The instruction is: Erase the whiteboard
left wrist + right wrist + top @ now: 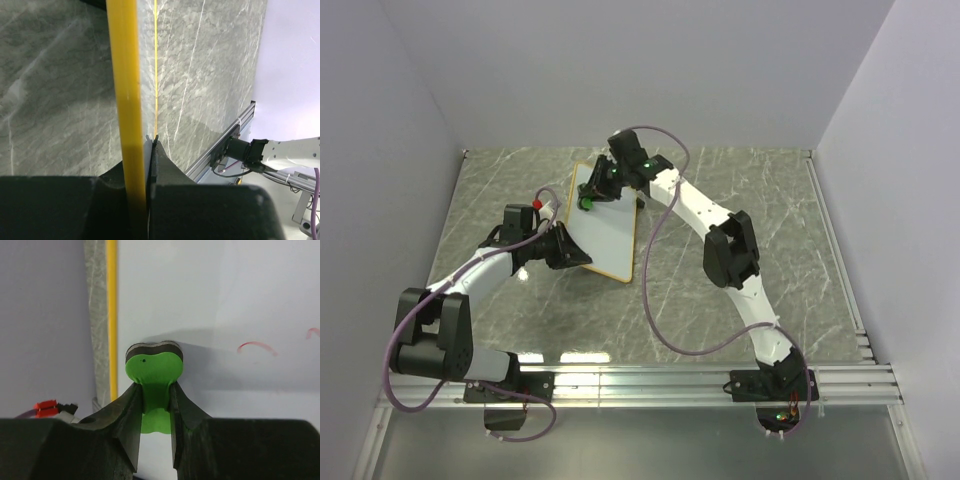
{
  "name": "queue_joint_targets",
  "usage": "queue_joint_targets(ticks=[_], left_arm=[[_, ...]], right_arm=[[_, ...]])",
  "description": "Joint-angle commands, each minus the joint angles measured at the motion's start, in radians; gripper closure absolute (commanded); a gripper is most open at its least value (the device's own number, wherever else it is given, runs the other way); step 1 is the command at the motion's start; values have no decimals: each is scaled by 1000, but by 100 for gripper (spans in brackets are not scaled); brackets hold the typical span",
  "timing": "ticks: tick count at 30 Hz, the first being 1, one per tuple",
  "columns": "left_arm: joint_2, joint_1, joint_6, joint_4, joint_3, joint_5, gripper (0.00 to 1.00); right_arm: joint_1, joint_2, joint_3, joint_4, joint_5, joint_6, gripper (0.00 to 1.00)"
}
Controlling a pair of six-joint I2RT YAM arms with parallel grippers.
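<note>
Whiteboard [605, 225] is out on the marble table [750, 210]. The left gripper [142, 160] is clamped tight on the yellow-wood frame at the board's near-left edge. The right gripper [154, 387] is squeezed shut around the waist of a green eraser [153, 367]. The eraser's dark pad is pressed against the white surface near the board's far-left corner, just beside the frame. A couple of faint red marks [256, 346] sit further along the board from the eraser.
</note>
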Motion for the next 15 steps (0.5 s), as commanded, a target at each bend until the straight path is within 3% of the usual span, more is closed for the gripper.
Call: queue_joint_targets(ticks=[1, 15], left_arm=[[-21, -23, 48, -5, 20, 102, 100], [-18, -23, 45, -2, 26, 108, 100]], right_arm=[[-61, 84, -11, 10, -21, 56, 100], [-139, 143, -3, -168, 20, -14, 100]])
